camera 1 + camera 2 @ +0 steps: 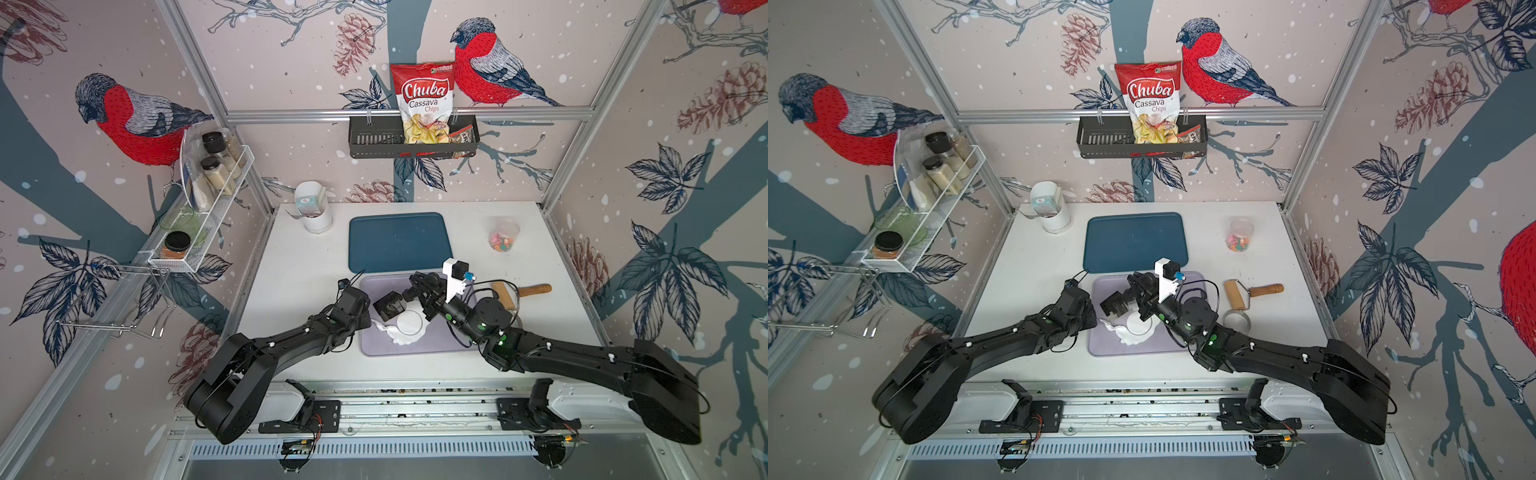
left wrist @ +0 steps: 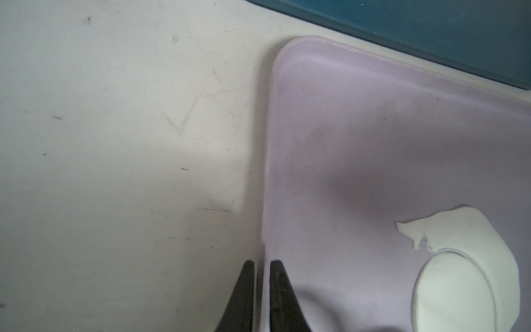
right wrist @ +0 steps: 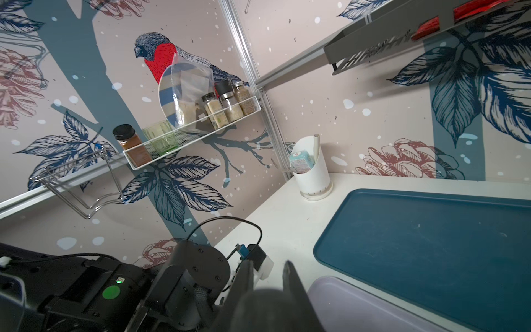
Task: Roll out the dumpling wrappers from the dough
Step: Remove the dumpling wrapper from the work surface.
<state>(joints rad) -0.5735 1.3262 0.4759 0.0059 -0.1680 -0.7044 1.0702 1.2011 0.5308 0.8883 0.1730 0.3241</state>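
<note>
Left gripper (image 2: 262,263) straddles the tray (image 2: 344,115) at its left edge, fingers a crack apart; pinching? Can't tell. Right gripper (image 3: 267,264) gapes a little, holding something dark. 1 wrapper (image 2: 454,293) sits in dough (image 2: 459,227), tray's near-left.

I worked in a robot test cell dressed as a kitchen: an aluminium frame (image 1: 291,115) held bird-print wallpaper (image 1: 602,50), a wire spice rack (image 1: 216,208) and a black basket (image 1: 374,143) with a chip bag (image 1: 422,99) hung beside my white table (image 1: 299,270), and a metal rail (image 1: 415,409) carried my arm bases (image 1: 224,399).
</note>
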